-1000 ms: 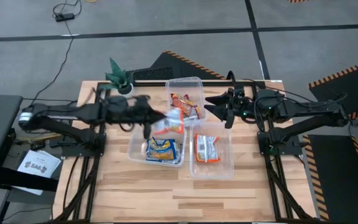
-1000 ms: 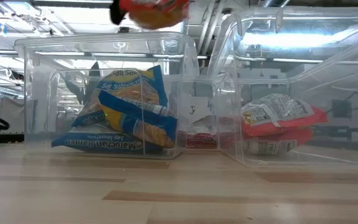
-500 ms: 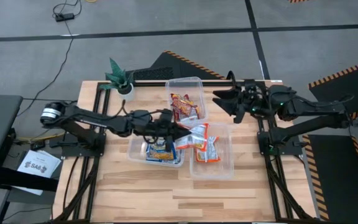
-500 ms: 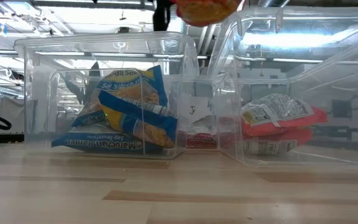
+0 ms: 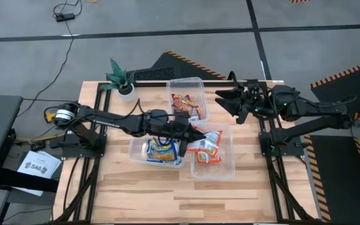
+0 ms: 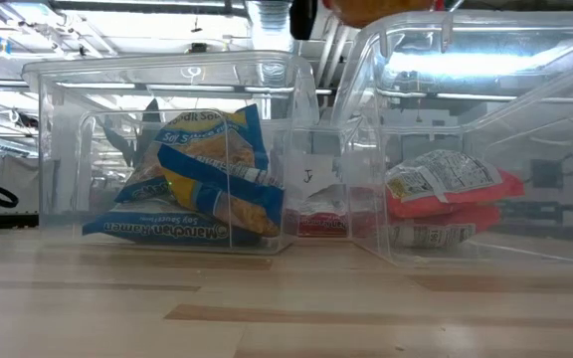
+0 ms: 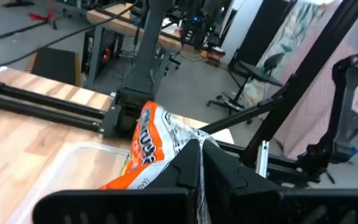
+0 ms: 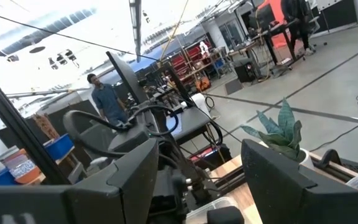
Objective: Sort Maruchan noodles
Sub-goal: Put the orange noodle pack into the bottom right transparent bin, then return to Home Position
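three clear bins crowd beneath left tool's orange packet.

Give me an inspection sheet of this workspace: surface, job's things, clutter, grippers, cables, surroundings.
Surface: wooden table bearing three clear bins.
Job's things: blue-yellow packets in the bin nearest the left arm; orange-white packets in the bin beside it; red packets in the far bin; one orange-white packet held above the orange-white bin.
Clutter: small potted plant at the table's far corner on the left arm's side.
Grippers: left gripper shut on the held packet; right gripper open, empty, raised beside the far bin.
Cables: black cable on the floor beyond the table.
Surroundings: grey floor with hazard-striped mats; a person stands in the room behind.
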